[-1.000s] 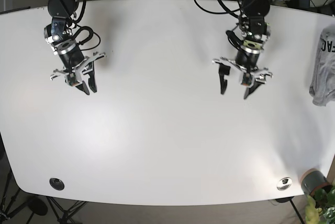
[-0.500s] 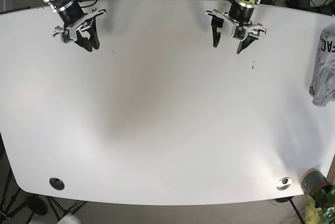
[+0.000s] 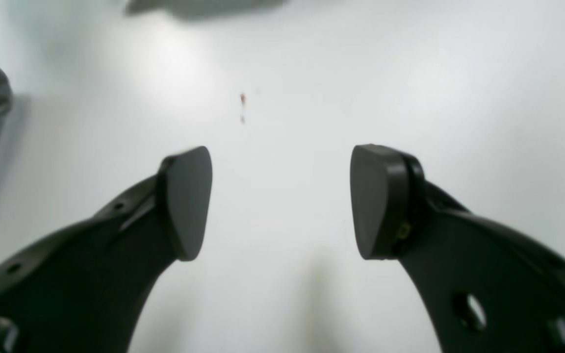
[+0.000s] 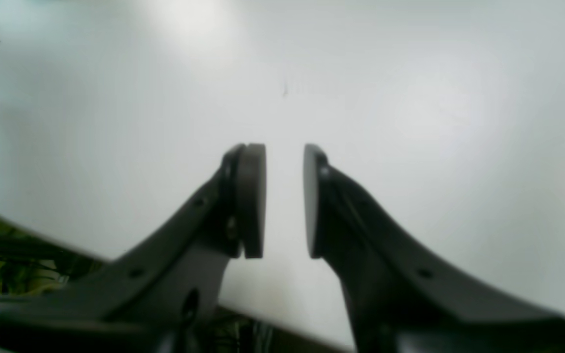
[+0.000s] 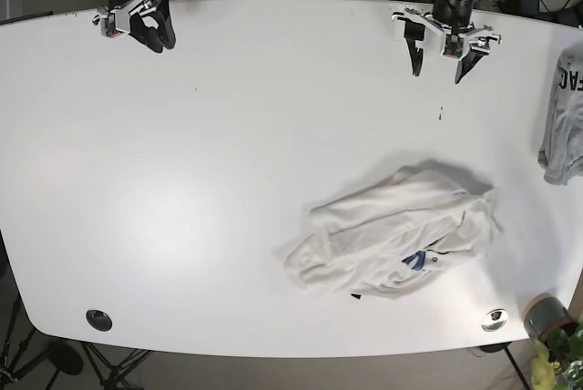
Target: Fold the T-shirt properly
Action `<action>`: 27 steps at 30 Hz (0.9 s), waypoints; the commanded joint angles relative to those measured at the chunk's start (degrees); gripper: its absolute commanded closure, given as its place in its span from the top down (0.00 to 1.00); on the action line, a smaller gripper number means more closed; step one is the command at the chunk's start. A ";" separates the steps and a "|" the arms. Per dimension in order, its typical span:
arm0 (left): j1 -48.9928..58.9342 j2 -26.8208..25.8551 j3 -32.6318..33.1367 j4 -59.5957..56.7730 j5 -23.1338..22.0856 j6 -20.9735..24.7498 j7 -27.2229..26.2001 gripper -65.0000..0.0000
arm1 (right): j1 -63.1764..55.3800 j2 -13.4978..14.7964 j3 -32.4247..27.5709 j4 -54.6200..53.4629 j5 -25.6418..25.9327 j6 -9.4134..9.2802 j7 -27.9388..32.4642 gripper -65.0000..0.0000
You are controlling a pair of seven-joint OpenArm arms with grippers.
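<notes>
Crumpled white T-shirt point(image 5: 393, 232) lying on the bench point(image 5: 182, 208) near-right, long axis running left to right, well apart from and nearer to the left claw point(image 5: 446, 55), wide open and empty, than the right claw point(image 5: 148, 33), nearly closed, empty.

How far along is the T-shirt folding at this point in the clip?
Nothing is folded yet. The white T-shirt lies crumpled in a heap on the table, near its front right part in the base view. Neither arm has it in hand: the left tool is open and the right tool is slightly open, both empty at the table's far edge. Reaching, spreading the shirt flat and every fold remain.
</notes>
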State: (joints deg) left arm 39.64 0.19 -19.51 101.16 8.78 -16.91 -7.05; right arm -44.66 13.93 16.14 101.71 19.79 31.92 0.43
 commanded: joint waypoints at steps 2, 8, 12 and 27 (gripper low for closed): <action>2.52 -0.41 -0.49 1.82 -5.13 0.07 -1.52 0.62 | -0.83 0.26 0.17 1.37 0.91 0.39 1.64 0.19; 2.60 -1.72 -0.67 1.74 -7.50 0.07 -1.43 0.62 | -0.74 0.18 -0.01 1.72 0.91 0.30 1.64 0.19; 2.52 -1.64 -0.67 1.74 -7.50 0.07 -1.43 0.62 | -0.65 0.18 -0.10 1.98 0.91 0.21 1.29 0.19; -10.49 -1.28 -5.42 2.00 -7.76 0.07 12.90 0.62 | 11.13 0.18 -0.19 2.42 0.38 0.30 -11.11 0.19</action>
State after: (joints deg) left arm 30.50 -1.02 -24.53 101.75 1.78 -16.69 4.97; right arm -34.48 13.67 15.70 103.02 19.35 31.92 -10.68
